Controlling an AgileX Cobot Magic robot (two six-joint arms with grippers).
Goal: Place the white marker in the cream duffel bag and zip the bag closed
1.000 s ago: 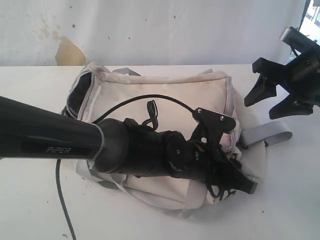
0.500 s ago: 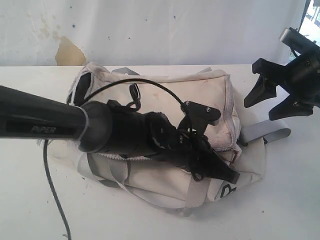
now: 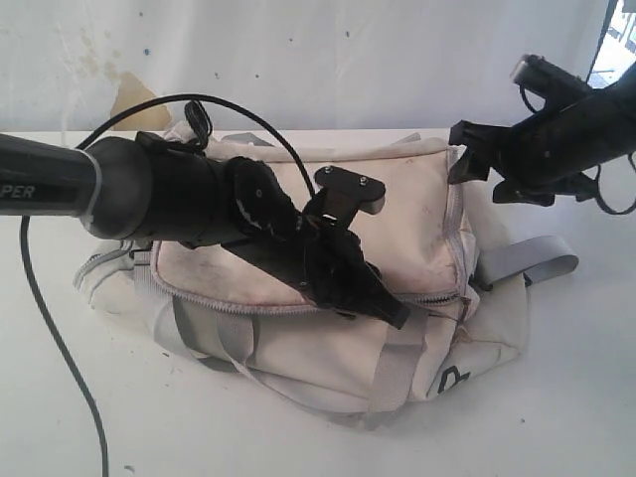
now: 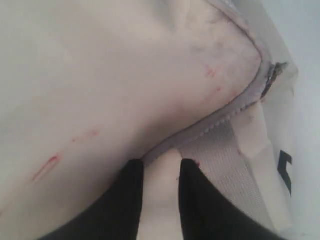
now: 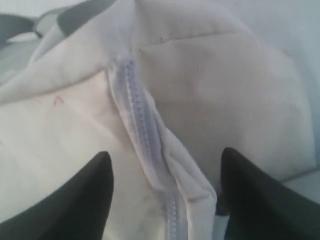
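The cream duffel bag (image 3: 397,209) lies across the middle of the table. My left arm reaches over it. The left gripper (image 3: 396,316) sits on the grey front zipper (image 3: 248,303), its fingers nearly together, pinching a cream strip at the zip line. In the left wrist view the left gripper (image 4: 161,164) meets the zipper (image 4: 220,125), which lies open to the bag's end. My right gripper (image 3: 477,169) is open at the bag's far right corner. In the right wrist view the right gripper (image 5: 166,154) straddles a zipper seam (image 5: 140,125) without touching. The white marker is out of view.
A grey strap (image 3: 527,258) trails from the bag's right end onto the white table (image 3: 556,417). The left arm's black cable (image 3: 60,338) loops over the bag and hangs down at the left. A stained wall stands behind.
My left gripper has slid leftward along the front zipper. The bag's black-lined opening at its left end no longer shows. My right gripper has come down and left to the bag's corner.
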